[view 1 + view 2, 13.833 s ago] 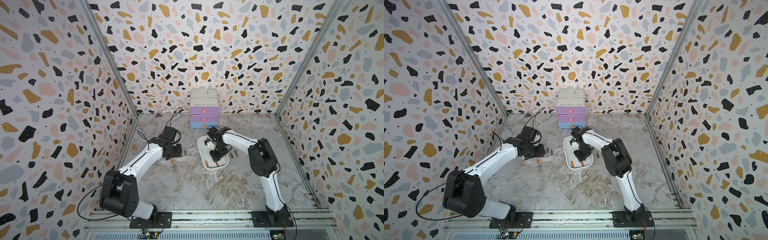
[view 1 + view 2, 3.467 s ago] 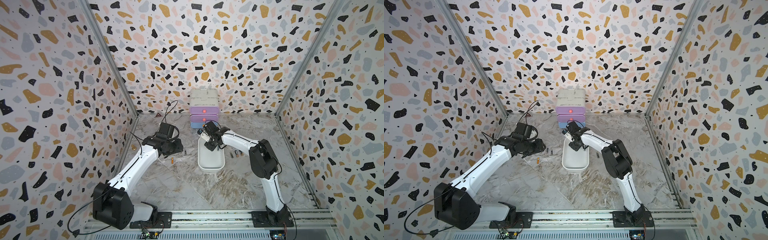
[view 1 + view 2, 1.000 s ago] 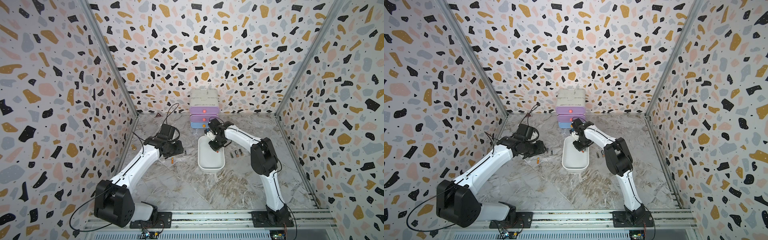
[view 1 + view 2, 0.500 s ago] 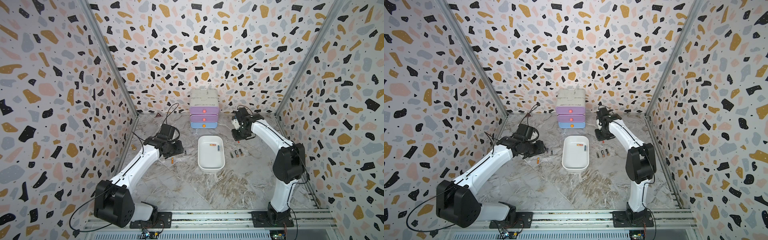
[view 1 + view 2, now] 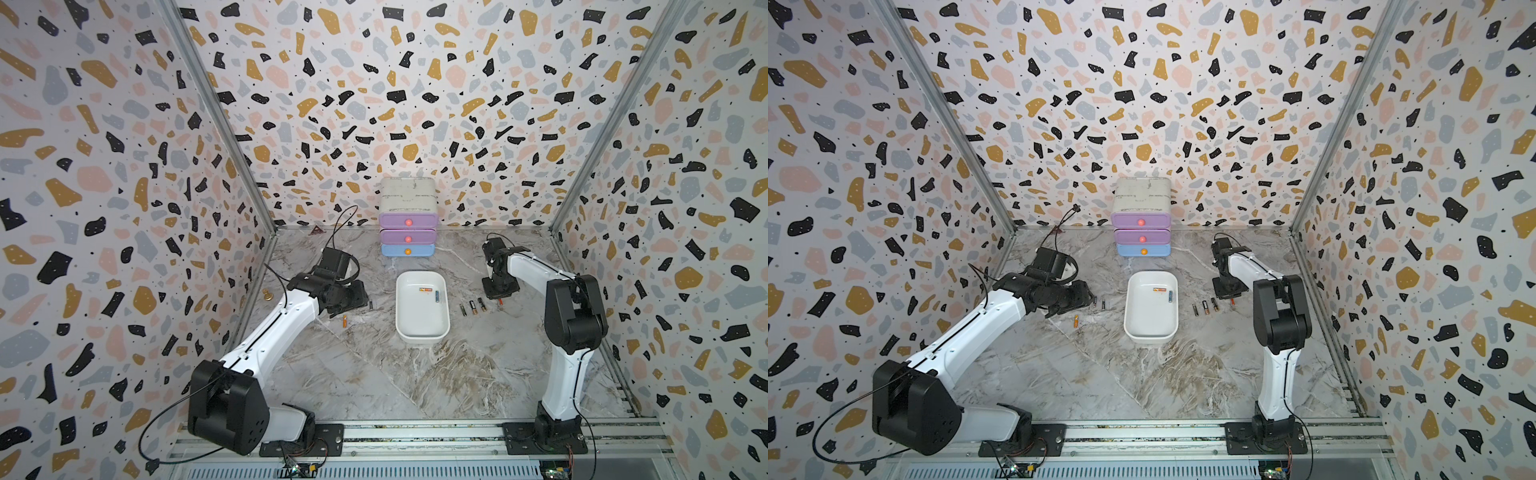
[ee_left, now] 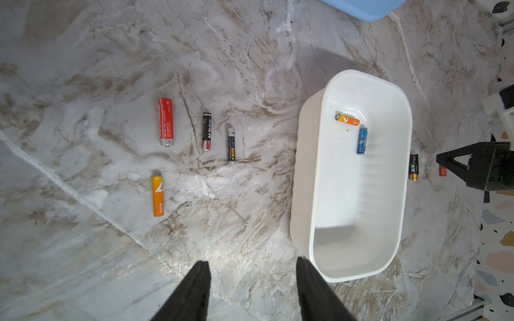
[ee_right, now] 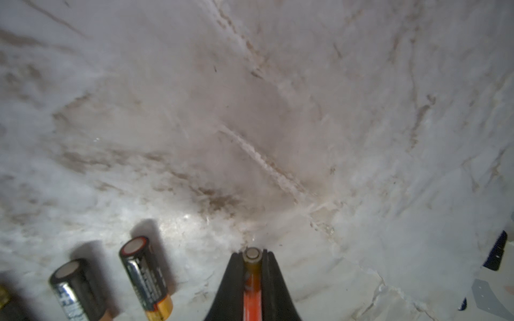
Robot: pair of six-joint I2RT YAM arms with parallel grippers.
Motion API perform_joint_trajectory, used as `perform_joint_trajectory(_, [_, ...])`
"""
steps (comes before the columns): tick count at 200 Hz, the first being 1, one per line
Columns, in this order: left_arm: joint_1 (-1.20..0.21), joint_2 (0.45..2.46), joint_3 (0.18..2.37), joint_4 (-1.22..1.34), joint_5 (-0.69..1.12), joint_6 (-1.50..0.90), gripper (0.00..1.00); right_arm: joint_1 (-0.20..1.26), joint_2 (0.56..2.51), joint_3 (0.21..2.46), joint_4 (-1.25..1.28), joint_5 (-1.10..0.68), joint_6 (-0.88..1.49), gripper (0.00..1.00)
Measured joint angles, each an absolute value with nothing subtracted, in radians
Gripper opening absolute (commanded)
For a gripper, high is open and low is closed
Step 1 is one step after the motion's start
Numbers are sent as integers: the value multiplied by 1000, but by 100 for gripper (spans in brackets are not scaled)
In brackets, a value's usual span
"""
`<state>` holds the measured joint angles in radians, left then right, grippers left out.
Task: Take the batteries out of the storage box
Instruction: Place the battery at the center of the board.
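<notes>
Right jaws clenched on an orange-red battery (image 7: 252, 283), low over the counter (image 5: 374, 374), just beside the row of three black-and-copper batteries (image 5: 472, 306) lying to the right of the storage box (image 5: 422, 322). Left jaws released and empty above the counter on the box's other side, near four laid out there: red battery (image 6: 166, 121), black-and-red battery (image 6: 206, 131), black battery (image 6: 231, 144), orange battery (image 6: 157, 196). Box sits mid-counter in front of the drawer cabinet (image 5: 408, 232), with a second orange battery (image 6: 347, 120) and a blue battery (image 6: 362, 141) inside, close together at its cabinet end.
</notes>
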<state>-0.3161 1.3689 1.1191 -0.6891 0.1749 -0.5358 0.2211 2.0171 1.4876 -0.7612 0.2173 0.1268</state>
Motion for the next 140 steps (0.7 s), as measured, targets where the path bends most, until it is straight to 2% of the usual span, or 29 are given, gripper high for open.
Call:
perform_joint_trajectory(24, [-316,1369,1117,-686,175,-536,54,222,2017,1475,-728,204,125,0])
perform_joint_trajectory(48, [-316,1367,1114,-683,175,-537,54,222,2021,1474,-710,198,123,7])
perform_joint_trajectory(90, [-316,1355,1105,-679,170,-537,54,222,2030,1466,-686,179,122,35])
perform_joint_trajectory(140, [-316,1330,1106,-680,148,-537,54,222,2001,1465,-709,144,136,39])
